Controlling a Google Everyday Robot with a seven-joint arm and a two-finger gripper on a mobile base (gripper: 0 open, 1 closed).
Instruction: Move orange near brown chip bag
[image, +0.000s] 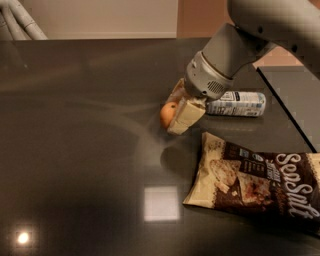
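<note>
hand (173, 119) sits mid-bench, clamped on the orange (167, 114). cream fingers (184, 116) press either side of the fruit and only its left face shows. the orange looks to be carried just clear of the bench (75, 150), going by the dark shadow patch below it, but contact can't be ruled out. the brown chip bag (255, 182) lies flat to the lower right, its top-left corner near the hand but apart from it. a water bottle (235, 103) lies on its side just behind the wrist, partly hidden by it. judgement: transport step is mostly done and placement is what's left. risks from here: 1) round smooth fruit, so if it's let go from any height or with sideways motion it rolls, either away from the bag or off across the bare bench. 2) wrist housing is very close to the bottle, and a swing or rotation toward the bag could clip it and set it rolling. 3) coming down too far right puts a fingertip or the fruit on the crinkly bag corner, which shoves the bag or leaves the orange perched and unstable. 4) grip only catches the sides, so a fast move could let it slip out early.
</note>
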